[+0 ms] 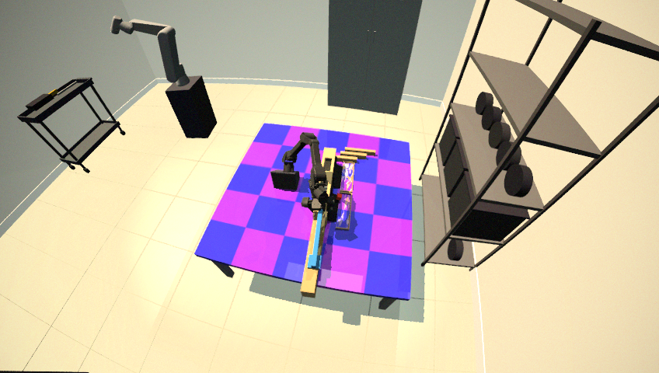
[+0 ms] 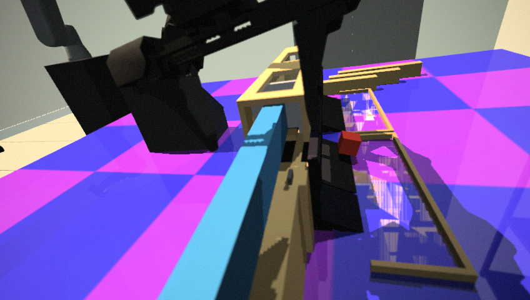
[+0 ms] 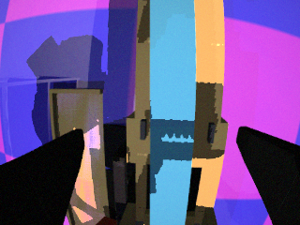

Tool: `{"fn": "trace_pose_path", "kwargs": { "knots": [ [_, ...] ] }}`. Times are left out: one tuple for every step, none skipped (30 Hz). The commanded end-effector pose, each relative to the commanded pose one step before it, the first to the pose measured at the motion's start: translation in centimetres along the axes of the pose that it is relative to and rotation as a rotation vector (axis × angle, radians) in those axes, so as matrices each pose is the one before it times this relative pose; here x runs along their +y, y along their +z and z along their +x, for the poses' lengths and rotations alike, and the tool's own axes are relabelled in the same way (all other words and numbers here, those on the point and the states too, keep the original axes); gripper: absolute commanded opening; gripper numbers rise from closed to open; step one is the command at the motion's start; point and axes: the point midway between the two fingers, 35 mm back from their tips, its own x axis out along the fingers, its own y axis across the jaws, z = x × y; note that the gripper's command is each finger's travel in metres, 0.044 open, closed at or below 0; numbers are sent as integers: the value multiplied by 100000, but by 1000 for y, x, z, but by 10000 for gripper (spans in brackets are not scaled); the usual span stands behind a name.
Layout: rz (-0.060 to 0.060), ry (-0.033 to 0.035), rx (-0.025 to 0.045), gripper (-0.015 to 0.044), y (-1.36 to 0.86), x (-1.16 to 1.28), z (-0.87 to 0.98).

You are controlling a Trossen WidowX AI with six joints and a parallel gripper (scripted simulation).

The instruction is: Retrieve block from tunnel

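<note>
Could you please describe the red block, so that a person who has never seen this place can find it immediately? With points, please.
On the checkered table (image 1: 392, 198) (image 2: 498, 85), find the long bright blue bar (image 1: 315, 240) (image 2: 223, 193) (image 3: 172, 94). Beside its track, next to black pieces, is a small red block (image 1: 339, 196) (image 2: 349, 143). It alone is red; its neighbours are black or wood-coloured.

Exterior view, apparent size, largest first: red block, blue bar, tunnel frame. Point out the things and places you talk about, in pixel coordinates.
1. Blue bar (image 1: 318, 235) (image 2: 230, 178) (image 3: 172, 80)
2. Tunnel frame (image 1: 329, 151) (image 2: 256, 95)
3. Red block (image 1: 339, 196) (image 2: 349, 144)

The blue bar runs toward the camera, so nearness inflates it; the ranking covers apparent size only.
</note>
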Motion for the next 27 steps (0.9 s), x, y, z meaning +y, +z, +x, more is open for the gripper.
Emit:
{"fn": "trace_pose_path", "kwargs": {
  "knots": [
    [639,-870,10,440,-235,-283,759],
    [-1,3,4,440,-31,-25,159],
    [-1,3,5,440,-32,-26,158],
    [-1,3,5,440,-32,-26,158],
    [-1,3,5,440,-33,-27,157],
    [-1,3,5,440,-33,-27,157],
    [-1,3,6,440,-34,-28,157],
    [-1,3,6,440,-35,-28,156],
    [-1,3,6,440,-35,-29,156],
    [-1,3,6,440,-36,-30,156],
    [-1,3,7,440,-37,-30,155],
    [-1,3,7,440,-37,-31,155],
    [-1,3,7,440,-38,-31,154],
    [-1,3,7,440,-38,-32,154],
    [-1,3,8,440,-39,-32,154],
    [-1,3,8,440,-39,-33,153],
    [-1,2,6,440,-32,-27,122],
    [-1,1,4,440,-20,-16,74],
    [0,0,1,440,-7,-6,25],
    [0,0,0,440,0,0,0],
    [0,0,0,440,0,0,0],
    [0,0,0,440,0,0,0],
    [-1114,340,-1289,414,225,326,-642],
    [0,0,0,387,0,0,0],
    [0,0,0,361,0,0,0],
    [0,0,0,335,0,0,0],
    [0,0,0,309,0,0,0]
  ]
}}
